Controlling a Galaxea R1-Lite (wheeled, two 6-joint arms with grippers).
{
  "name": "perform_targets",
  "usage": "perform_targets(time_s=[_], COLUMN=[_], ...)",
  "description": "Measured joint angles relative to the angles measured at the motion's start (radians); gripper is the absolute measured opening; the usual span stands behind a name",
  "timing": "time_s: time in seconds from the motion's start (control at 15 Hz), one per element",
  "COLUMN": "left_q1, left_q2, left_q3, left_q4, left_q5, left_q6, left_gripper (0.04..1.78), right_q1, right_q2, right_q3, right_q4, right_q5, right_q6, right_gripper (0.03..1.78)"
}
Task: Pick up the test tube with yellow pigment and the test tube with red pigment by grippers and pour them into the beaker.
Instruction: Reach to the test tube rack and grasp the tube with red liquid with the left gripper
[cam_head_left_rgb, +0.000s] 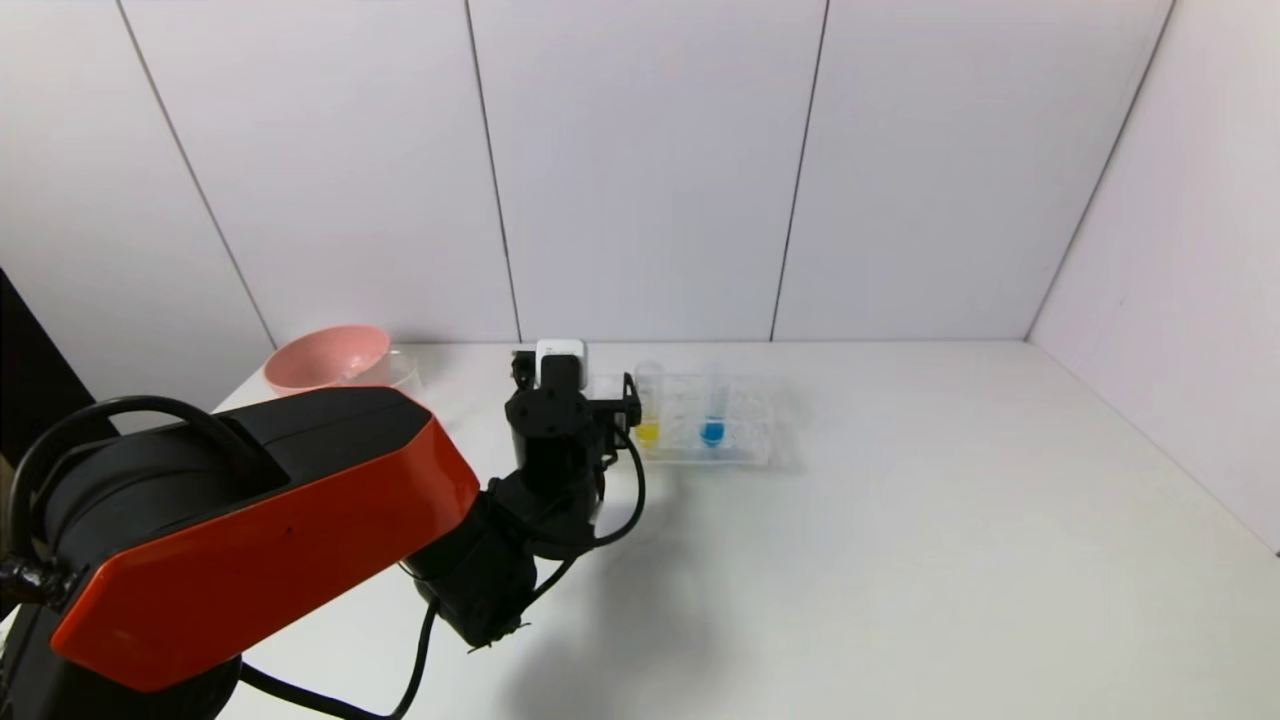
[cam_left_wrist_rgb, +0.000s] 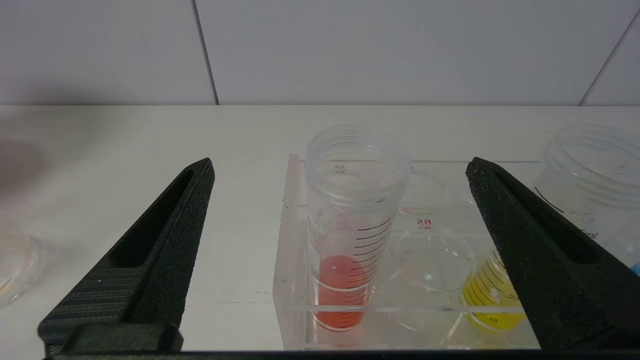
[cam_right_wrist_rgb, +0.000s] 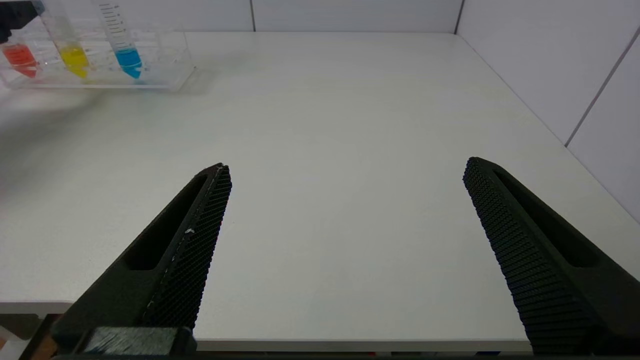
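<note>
You are lining up the first pick: your left gripper, jaws wide, brackets the slim clear red-tipped test tube upright in the clear plastic rack. Next, advance and close gently.

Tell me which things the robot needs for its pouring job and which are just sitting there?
Needed:
- red test tube, in the rack, between the open left end effector's fingers
- yellow test tube, in the rack
- beaker, beside the pink bowl
- right end effector, open over bare table

Just sitting there:
- blue test tube
- clear rack
- pink bowl
</note>
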Motion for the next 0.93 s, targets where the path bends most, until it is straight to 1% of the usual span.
perform_targets(time_s=[0.93], left_q1=[0.01], left_q2=[0.018], left_q3=[-0.011], left_q4=[-0.027], left_q5=[-0.002], left_q6=[0.03], left_gripper=[1.76], right_q1=[0.0], right_q2=[0.0], right_q3=[0.0], right_q4=[0.0], right_q5=[0.0], right_q6=[0.0], right_gripper=[1.7])
